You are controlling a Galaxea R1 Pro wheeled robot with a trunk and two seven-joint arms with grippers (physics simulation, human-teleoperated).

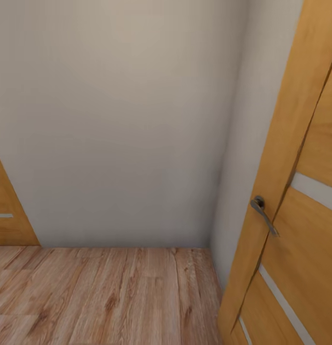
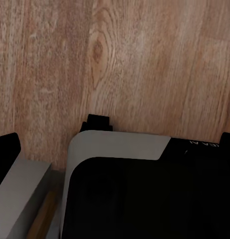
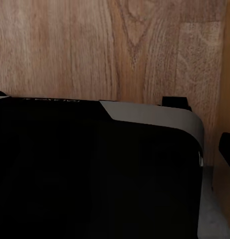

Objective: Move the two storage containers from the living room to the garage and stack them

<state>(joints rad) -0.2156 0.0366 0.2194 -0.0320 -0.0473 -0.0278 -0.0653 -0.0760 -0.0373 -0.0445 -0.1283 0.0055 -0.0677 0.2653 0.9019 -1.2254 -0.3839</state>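
At the far left of the head view, a slice of a wooden door (image 1: 6, 211) with a pale stripe stood against the wall. Next to it, a plain white wall (image 1: 113, 120) rose up in front of the robot and met another wall at a corner. Below the wall lay the light wood plank floor (image 1: 103, 292) with brown grain lines. On the right stood a big orange-brown wooden door (image 1: 300, 201) with pale stripes, tilted across the picture, and it had a grey metal handle (image 1: 263, 213) on its edge. The two red-orange storage containers were not to be seen in any picture, so I cannot say where they were. In the left wrist view, the robot's black and grey body (image 2: 139, 194) sat above the same plank floor. In the right wrist view, the black and grey body was there too. I cannot tell if either claw was wide or narrow.
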